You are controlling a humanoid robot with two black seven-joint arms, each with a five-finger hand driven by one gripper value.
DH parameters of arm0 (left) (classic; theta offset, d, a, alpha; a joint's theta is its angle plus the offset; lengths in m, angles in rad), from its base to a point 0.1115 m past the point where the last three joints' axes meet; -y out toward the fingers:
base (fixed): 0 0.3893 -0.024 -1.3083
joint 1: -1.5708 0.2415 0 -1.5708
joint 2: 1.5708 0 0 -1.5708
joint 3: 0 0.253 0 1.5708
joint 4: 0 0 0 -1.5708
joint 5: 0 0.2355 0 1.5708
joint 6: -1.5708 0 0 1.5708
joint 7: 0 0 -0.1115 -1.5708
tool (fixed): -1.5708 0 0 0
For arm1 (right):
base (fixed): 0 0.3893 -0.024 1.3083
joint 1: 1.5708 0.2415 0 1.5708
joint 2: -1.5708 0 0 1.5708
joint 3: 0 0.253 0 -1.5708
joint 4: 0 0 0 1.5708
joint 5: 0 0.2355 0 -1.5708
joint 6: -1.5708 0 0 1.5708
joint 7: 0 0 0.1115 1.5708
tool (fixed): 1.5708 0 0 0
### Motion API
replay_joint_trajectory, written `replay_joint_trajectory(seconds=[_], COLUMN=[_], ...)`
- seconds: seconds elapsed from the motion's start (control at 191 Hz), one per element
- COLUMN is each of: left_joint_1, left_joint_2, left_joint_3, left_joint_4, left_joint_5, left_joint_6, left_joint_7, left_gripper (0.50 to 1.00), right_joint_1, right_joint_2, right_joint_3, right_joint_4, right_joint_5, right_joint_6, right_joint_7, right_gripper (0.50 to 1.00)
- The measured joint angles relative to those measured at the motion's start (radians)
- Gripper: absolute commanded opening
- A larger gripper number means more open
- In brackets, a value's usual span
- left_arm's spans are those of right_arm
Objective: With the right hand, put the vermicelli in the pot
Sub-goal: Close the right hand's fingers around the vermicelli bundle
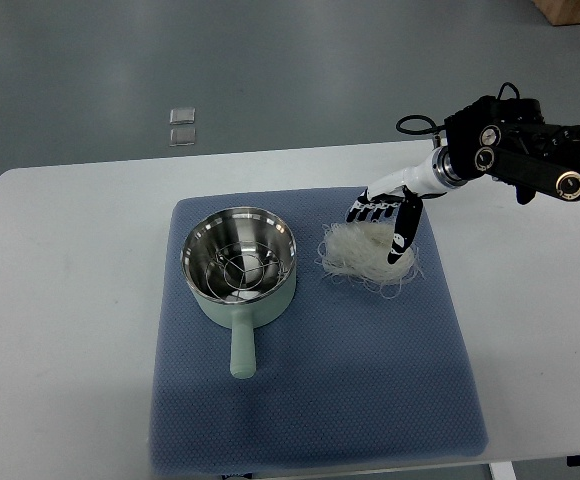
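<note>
A nest of white vermicelli (365,262) lies on the blue mat (310,400), right of the pot. The pale green pot (207,303) has a shiny steel inside with a wire rack in it, and its handle (241,350) points toward me. My right hand (382,232) comes in from the right edge and hangs over the far side of the vermicelli. Its dark fingers (368,212) point down and are spread, and the thumb (404,228) reaches into the strands. Nothing is lifted. The left arm is out of view.
The mat covers the middle of a white table (60,300). Beyond the table's far edge, two small clear squares (182,126) lie on the grey floor. A black cable loops at my right wrist (415,125).
</note>
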Motion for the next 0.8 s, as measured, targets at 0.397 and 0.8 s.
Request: replay_joint_trajectory(seconds=[0.397, 0.8], left_joint_1=[0.000, 0.000], left_joint_2=[0.000, 0.000], left_joint_3=[0.001, 0.001], left_joint_4=[0.000, 0.001], left_joint_5=[0.000, 0.000], left_joint_6=[0.000, 0.000], left_joint_7=[0.000, 0.000], left_gripper=[1.000, 1.000], right_joint_1=[-0.052, -0.077], right_joint_2=[0.033, 0.033], right_joint_3=[-0.005, -0.009], right_joint_4=[-0.022, -0.027], right_joint_5=[-0.061, -0.122], right_joint_6=[-0.110, -0.139], right_joint_7=[0.042, 0.097], right_gripper=[0.836, 0.500])
